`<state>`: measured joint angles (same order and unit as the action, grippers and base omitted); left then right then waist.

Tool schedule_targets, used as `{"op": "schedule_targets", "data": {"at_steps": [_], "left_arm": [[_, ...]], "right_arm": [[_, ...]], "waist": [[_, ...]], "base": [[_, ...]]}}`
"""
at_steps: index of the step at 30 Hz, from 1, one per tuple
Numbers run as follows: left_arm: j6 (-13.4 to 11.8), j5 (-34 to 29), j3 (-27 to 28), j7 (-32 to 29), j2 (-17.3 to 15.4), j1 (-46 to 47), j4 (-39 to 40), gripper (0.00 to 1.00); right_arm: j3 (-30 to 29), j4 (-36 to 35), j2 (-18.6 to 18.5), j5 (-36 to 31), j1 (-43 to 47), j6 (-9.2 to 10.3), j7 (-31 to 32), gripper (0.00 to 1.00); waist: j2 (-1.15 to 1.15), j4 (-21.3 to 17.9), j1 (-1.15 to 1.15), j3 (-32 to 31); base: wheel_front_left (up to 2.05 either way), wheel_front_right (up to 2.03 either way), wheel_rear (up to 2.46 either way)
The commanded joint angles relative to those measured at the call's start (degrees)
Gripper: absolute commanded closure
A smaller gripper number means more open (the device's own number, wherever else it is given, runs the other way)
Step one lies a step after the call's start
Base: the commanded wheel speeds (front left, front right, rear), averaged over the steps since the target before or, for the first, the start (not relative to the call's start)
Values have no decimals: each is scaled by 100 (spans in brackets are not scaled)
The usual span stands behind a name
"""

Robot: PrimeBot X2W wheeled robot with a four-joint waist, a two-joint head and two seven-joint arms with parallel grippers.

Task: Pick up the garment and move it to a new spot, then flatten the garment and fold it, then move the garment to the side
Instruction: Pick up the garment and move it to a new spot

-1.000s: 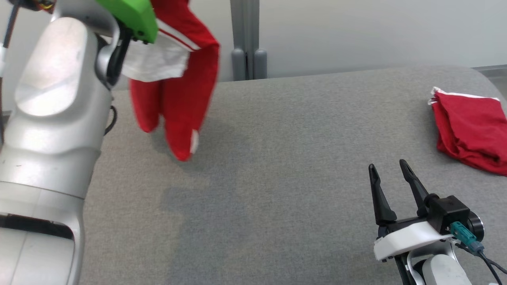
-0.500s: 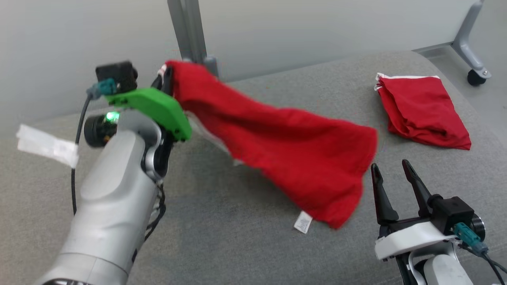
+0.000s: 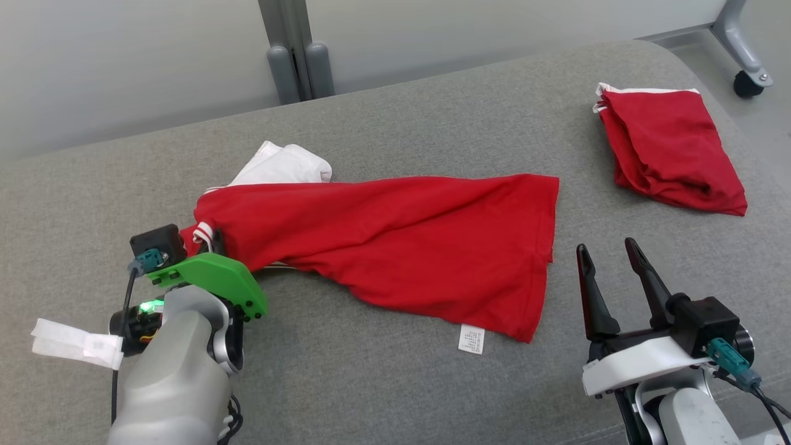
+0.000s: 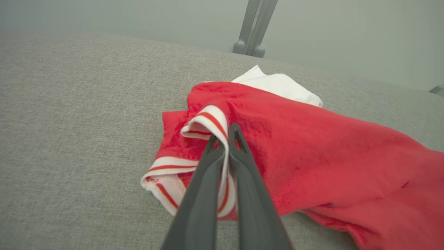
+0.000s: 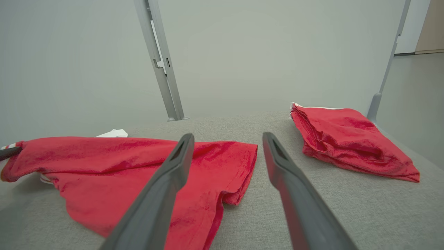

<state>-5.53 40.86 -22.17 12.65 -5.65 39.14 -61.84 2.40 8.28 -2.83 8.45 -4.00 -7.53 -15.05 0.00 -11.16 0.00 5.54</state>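
My left fingers (image 4: pixel 244 173) pinch the striped trim (image 4: pixel 208 119) of the garment (image 3: pixel 401 235), rumpled in the middle of the table (image 3: pixel 432 123), right fingers (image 3: pixel 592 296) wide and empty near the front edge; I judge flattening next, needing a right grip on its hem (image 3: pixel 549 228).

Silver forearms (image 3: pixel 173 383); green left bracket (image 3: pixel 213 281), white right bracket (image 3: pixel 636 366); teal connectors (image 3: pixel 726 363), black cables (image 3: pixel 763 408), green LED (image 3: pixel 146 306), dark fingers (image 3: pixel 592 303).

Grey fabric table (image 3: pixel 432 111), pale wall (image 3: pixel 123 55) behind
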Motion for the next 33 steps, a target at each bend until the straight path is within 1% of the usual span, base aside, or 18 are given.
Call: {"op": "schedule_targets", "data": {"at_steps": [1,6,8,12,18,21,25,30,33], "left_arm": [[55,-11,0,102,28,-105,-12,0],[297,-130,-31,249,97,-280,196,0],[376,-225,6,254,106,-391,453,0],[438,-612,212,254,60,-900,1334,0],[516,-1244,547,256,61,-1961,2680,0],[483,-1516,741,256,92,-2525,3275,0],[423,-1688,958,256,154,-3176,3822,0],[289,-1867,1143,257,219,-3791,4265,0],[214,-1895,1186,257,239,-4008,4436,0]], "right_arm": [[11,15,-13,-28,-75,9,-17,0],[45,55,-13,-58,-32,9,-17,0],[30,60,-14,-70,37,9,-17,0],[5,90,-12,-132,147,9,-17,0],[10,30,-13,-193,262,9,-17,0],[68,14,-13,-125,316,9,-18,0],[92,-45,-12,-124,455,9,-17,0],[114,-136,-14,-77,665,9,-17,0],[148,-144,-12,-23,760,9,-17,0]], "waist": [[0,103,0,-70],[0,243,0,-241],[0,311,0,-351],[0,464,0,-578],[0,679,0,-837],[0,786,0,-935],[0,906,0,-1000],[0,1038,0,-1016],[0,1095,0,-1011]], "base": [[0,0,0],[0,0,0],[0,0,0],[0,0,0],[0,0,0],[0,0,0],[0,0,0],[0,0,0],[0,0,0]]}}
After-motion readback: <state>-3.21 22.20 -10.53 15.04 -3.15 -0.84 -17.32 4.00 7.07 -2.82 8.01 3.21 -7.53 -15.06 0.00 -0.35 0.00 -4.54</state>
